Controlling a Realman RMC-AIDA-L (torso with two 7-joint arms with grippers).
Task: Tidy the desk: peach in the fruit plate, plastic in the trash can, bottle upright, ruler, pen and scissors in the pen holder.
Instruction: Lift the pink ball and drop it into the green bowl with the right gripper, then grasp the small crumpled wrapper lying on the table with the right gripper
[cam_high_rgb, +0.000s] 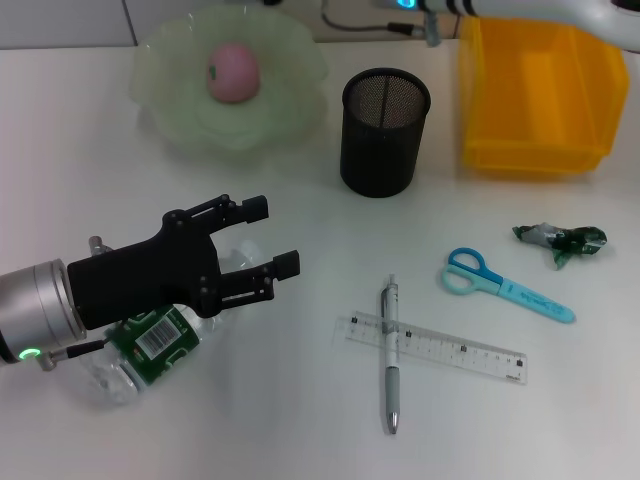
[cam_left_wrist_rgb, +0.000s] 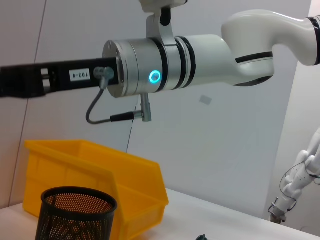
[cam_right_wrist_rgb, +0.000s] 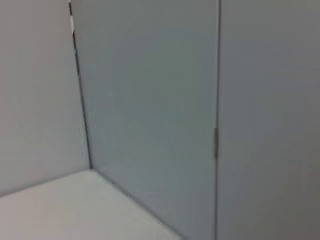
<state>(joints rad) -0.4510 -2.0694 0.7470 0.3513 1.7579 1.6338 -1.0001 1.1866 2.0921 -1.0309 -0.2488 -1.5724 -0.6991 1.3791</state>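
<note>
The left gripper (cam_high_rgb: 278, 236) hovers with fingers apart above the lying bottle (cam_high_rgb: 150, 348). The peach (cam_high_rgb: 233, 72) sits in the fruit plate (cam_high_rgb: 290, 60). The pen (cam_high_rgb: 390, 355) lies across the ruler (cam_high_rgb: 450, 348).

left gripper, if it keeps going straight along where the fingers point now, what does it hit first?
The left gripper, open over the lying clear plastic bottle, points toward the black mesh pen holder. Bare white table lies between, so probably the holder first, though height is unclear.

Left hand (cam_high_rgb: 272, 236) spread, right arm (cam_high_rgb: 560, 12) raised.
</note>
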